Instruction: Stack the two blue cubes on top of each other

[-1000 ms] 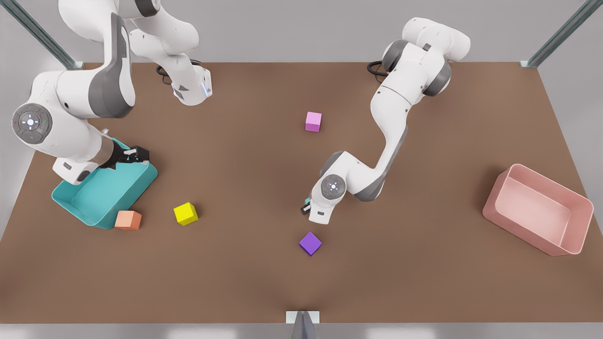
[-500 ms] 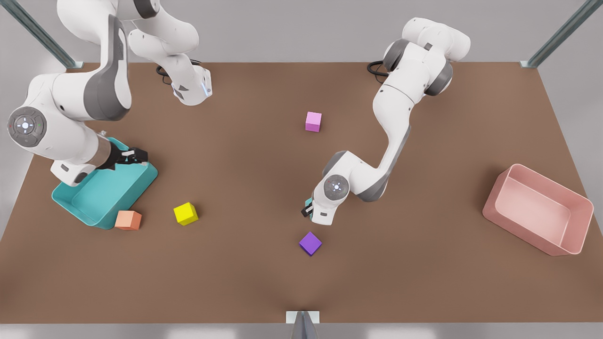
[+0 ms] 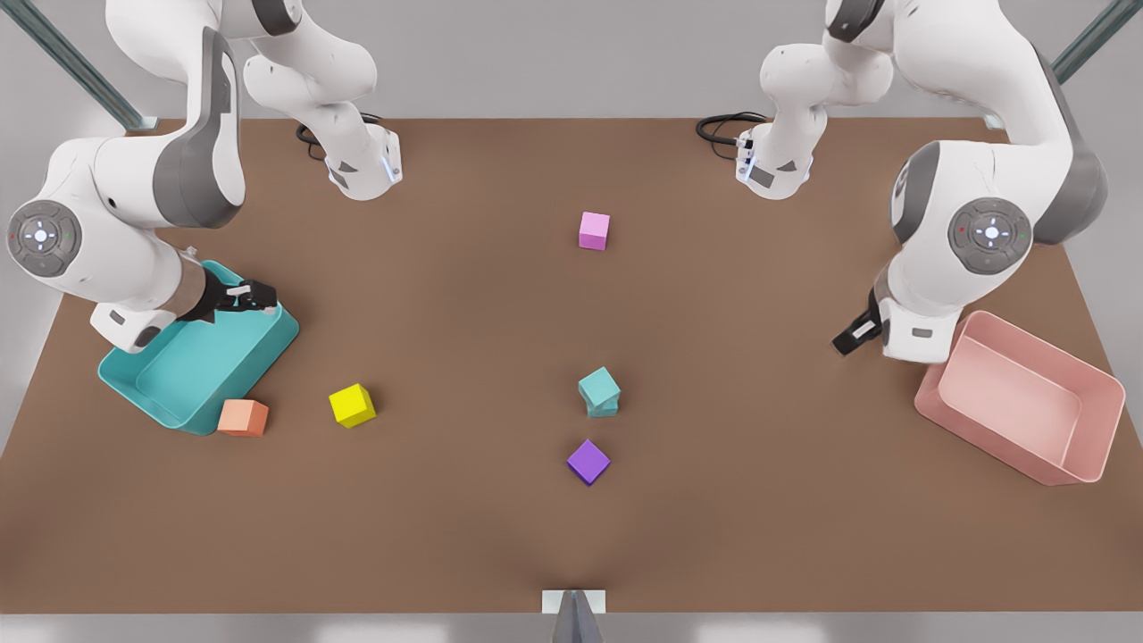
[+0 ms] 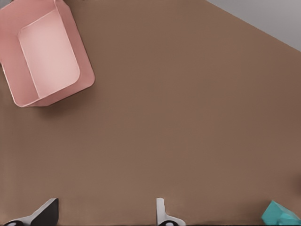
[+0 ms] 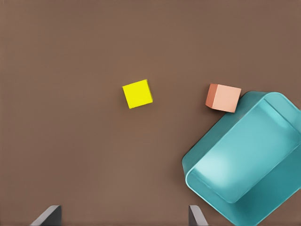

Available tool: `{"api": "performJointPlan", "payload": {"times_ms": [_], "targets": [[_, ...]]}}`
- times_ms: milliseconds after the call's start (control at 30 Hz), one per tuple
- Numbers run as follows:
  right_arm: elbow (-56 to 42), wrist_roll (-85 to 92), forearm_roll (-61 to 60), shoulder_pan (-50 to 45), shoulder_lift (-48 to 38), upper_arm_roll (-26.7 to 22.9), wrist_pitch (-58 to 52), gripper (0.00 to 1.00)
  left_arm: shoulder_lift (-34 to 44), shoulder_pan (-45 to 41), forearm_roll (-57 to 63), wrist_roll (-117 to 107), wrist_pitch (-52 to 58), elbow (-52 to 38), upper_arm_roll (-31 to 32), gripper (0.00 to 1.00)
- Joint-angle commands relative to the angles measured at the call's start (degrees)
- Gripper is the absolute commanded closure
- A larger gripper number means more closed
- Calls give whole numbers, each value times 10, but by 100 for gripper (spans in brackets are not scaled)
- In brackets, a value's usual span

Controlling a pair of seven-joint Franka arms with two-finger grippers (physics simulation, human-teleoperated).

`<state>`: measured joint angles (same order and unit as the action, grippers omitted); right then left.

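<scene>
A: Checking the two blue cubes (image 3: 599, 393) first. Where are they?

B: Around the middle of the table (image 3: 759, 500), a bit toward its near edge in the front view. One sits on the other, and the top one is twisted relative to the bottom one, so the corners don't line up. The purple cube (image 3: 588, 462) is just beside the stack on the near-edge side, not touching. The pink cube (image 3: 594, 229) is well apart toward the far edge.

A: Grippers?

B: The left gripper (image 3: 844, 344) hangs by the pink bin (image 3: 938, 384) near the table edge on the front view's right. Its fingers are apart with nothing between them. The right gripper (image 3: 254, 295) is over the rim of the teal bin (image 3: 268, 344) near the opposite edge, also spread and empty. Neither touches the stack.

A: Which is nearer?

B: The left one. The stack lies from it toward the table's middle, with bare table between. Cubes have no long axis, so only the top cube's twist would matter for a re-grip. I judge the stack done, with no further move needed unless it slips.

A: Any differences between views?

B: The left wrist view catches a corner of the blue cubes (image 4: 281, 214), plus the pink bin (image 4: 84, 70) and its own gripper (image 4: 104, 216) gaping. The right wrist view has its gripper (image 5: 122, 216) open above bare table, the yellow cube (image 5: 138, 93), the orange cube (image 5: 223, 97) touching or nearly touching the teal bin (image 5: 188, 165). The front view alone gives the stack's height and twist.
</scene>
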<state>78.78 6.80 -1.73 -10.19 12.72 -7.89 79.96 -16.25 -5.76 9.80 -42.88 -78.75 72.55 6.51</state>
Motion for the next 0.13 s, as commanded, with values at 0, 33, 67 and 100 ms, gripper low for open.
{"api": "performJointPlan", "payload": {"times_ms": [0, 33, 67, 100], "targets": [[0, 5, 0, 0, -1, 0, 0, 0, 9, -1, -7, 555, 80, 2, -6, 0], [0, 5, 0, 0, -1, 0, 0, 0, 9, -1, -18, 555, 80, 2, -7, 0], [0, 5, 0, 0, -1, 0, -1, 0, 9, -1, -19, 555, 80, 3, -7, 0], [0, 5, 0, 0, -1, 0, 0, 0, 9, 0, -26, 555, 80, 3, -7, 0]]}}
